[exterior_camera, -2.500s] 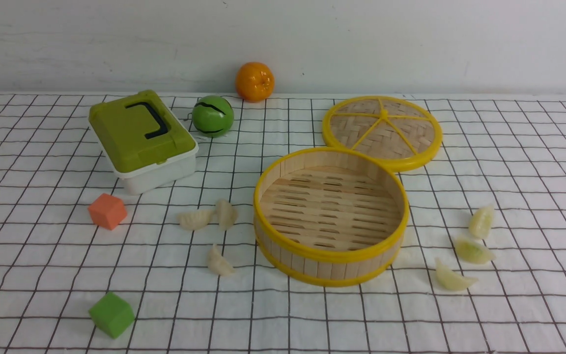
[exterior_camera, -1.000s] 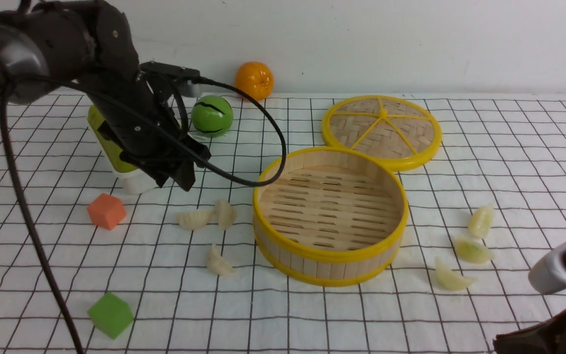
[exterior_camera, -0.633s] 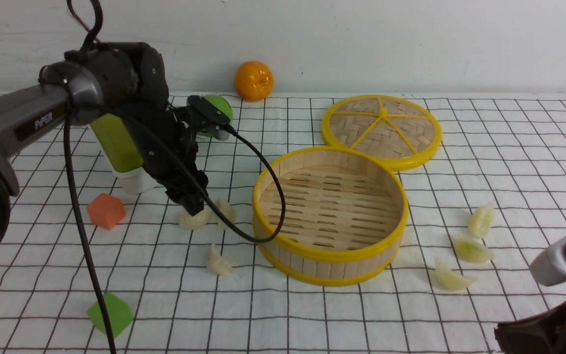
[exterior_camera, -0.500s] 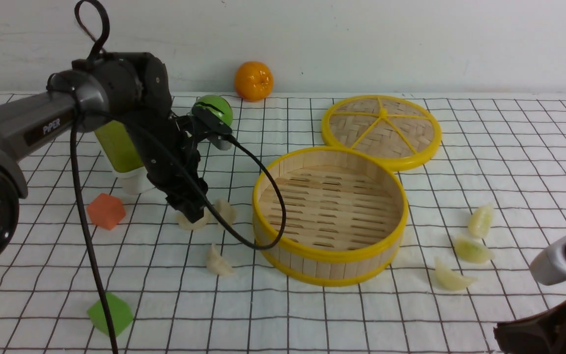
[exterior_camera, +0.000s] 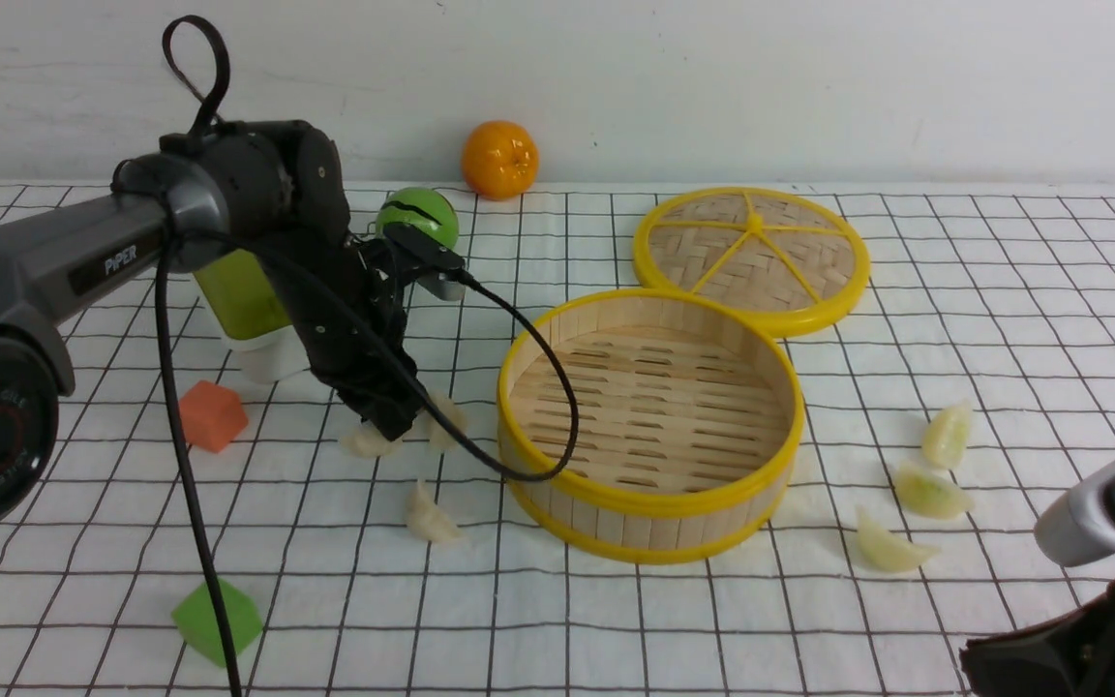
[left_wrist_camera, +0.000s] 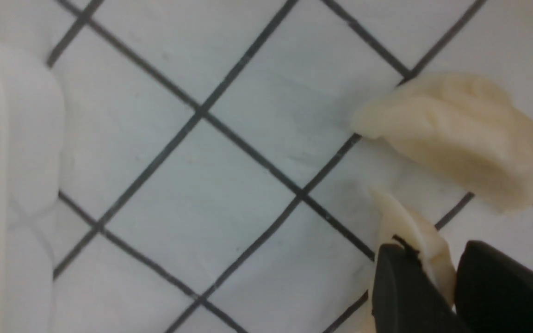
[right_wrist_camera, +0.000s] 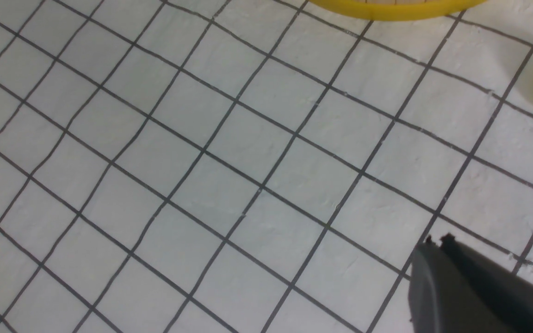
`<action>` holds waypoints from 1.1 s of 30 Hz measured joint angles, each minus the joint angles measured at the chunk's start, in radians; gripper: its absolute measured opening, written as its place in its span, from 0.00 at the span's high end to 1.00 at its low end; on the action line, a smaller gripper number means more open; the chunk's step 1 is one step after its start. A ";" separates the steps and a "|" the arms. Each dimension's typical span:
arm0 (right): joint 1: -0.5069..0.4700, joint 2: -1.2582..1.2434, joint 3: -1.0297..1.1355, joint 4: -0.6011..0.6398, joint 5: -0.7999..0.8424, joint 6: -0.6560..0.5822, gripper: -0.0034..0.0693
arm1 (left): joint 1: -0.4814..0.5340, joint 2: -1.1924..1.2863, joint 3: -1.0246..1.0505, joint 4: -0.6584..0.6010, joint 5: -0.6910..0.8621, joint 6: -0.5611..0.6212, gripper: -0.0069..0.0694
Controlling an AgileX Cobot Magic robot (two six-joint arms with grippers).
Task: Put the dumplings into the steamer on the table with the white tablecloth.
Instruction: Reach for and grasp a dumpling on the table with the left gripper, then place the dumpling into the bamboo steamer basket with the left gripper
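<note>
The steamer (exterior_camera: 652, 504) stands mid-table on the white gridded tablecloth (exterior_camera: 616, 620) with nothing in it. Three dumplings lie to its left and three to its right (exterior_camera: 930, 492). My left gripper (exterior_camera: 389, 427) is down on the left group. In the left wrist view its dark fingers (left_wrist_camera: 400, 286) pinch one upright dumpling (left_wrist_camera: 414, 233). A second dumpling (left_wrist_camera: 456, 134) lies just beyond it, and a third (exterior_camera: 432, 518) lies nearer the front. My right gripper (right_wrist_camera: 435, 239) hovers shut and empty at the front right, well away from the steamer.
The flat woven yellow-rimmed lid (exterior_camera: 753, 257) lies behind the steamer. A green-lidded white box (exterior_camera: 238, 295), a green ball (exterior_camera: 417, 215) and an orange (exterior_camera: 499, 160) sit at the back left. An orange cube (exterior_camera: 212, 414) and a green cube (exterior_camera: 219, 620) lie at the front left.
My left arm came down from out of view on the left to the dumplings left of the steamer, and its jaws closed on one. The right arm has moved down and sideways.
</note>
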 joint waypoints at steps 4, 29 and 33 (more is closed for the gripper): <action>0.000 0.000 0.000 0.000 0.000 0.000 0.95 | -0.002 0.000 -0.004 0.042 0.001 -0.253 0.72; 0.000 0.002 0.000 0.041 -0.025 0.000 0.92 | -0.228 -0.092 -0.188 -0.179 -0.114 -0.707 0.73; 0.000 0.002 0.000 0.053 -0.014 0.000 0.91 | -0.297 -0.005 -0.264 0.029 -0.149 -0.864 0.73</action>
